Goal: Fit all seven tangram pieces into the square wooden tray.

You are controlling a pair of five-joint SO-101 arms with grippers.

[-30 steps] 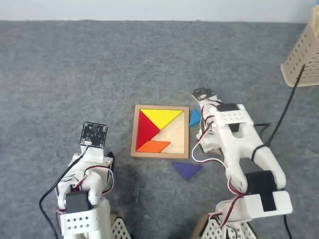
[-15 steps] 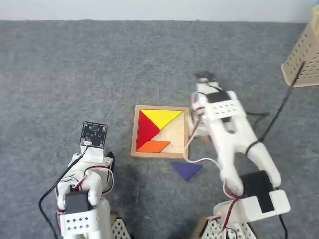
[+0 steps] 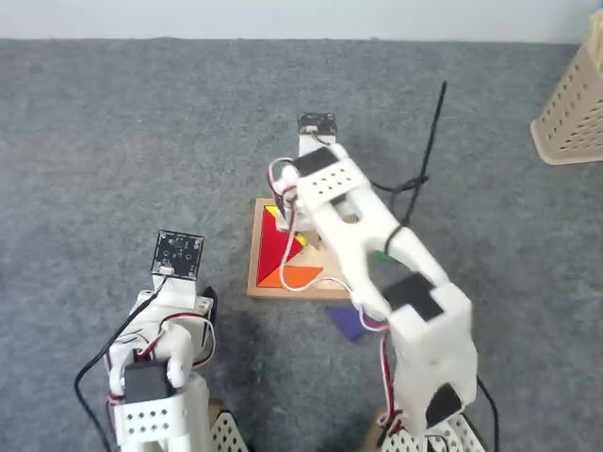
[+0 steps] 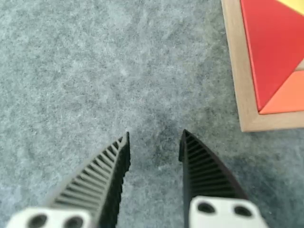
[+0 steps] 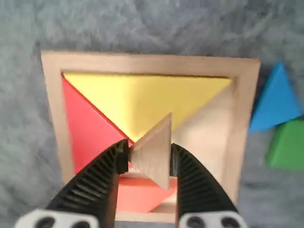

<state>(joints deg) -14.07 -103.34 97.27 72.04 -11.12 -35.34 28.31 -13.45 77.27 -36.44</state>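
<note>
The square wooden tray (image 5: 142, 61) holds a yellow triangle (image 5: 142, 95), a red triangle (image 5: 90, 128) and an orange piece (image 5: 137, 197). Above its middle, my right gripper (image 5: 148, 154) is shut on a plain wooden triangle (image 5: 156, 147). A blue triangle (image 5: 275, 99) and a green piece (image 5: 287, 149) lie on the carpet just outside the tray's edge. From above, the right arm (image 3: 349, 226) covers much of the tray (image 3: 254, 273) and part of a purple triangle (image 3: 347, 322). My left gripper (image 4: 155, 137) is open over bare carpet, near the tray's corner (image 4: 237, 95).
A beige perforated basket (image 3: 575, 104) stands at the far right. A black cable (image 3: 429, 141) rises from the right arm. Grey carpet spreads wide on the left and behind the tray.
The right arm has swung from the tray's right side leftward to over the tray, now hiding the blue triangle from above. The left arm has kept still.
</note>
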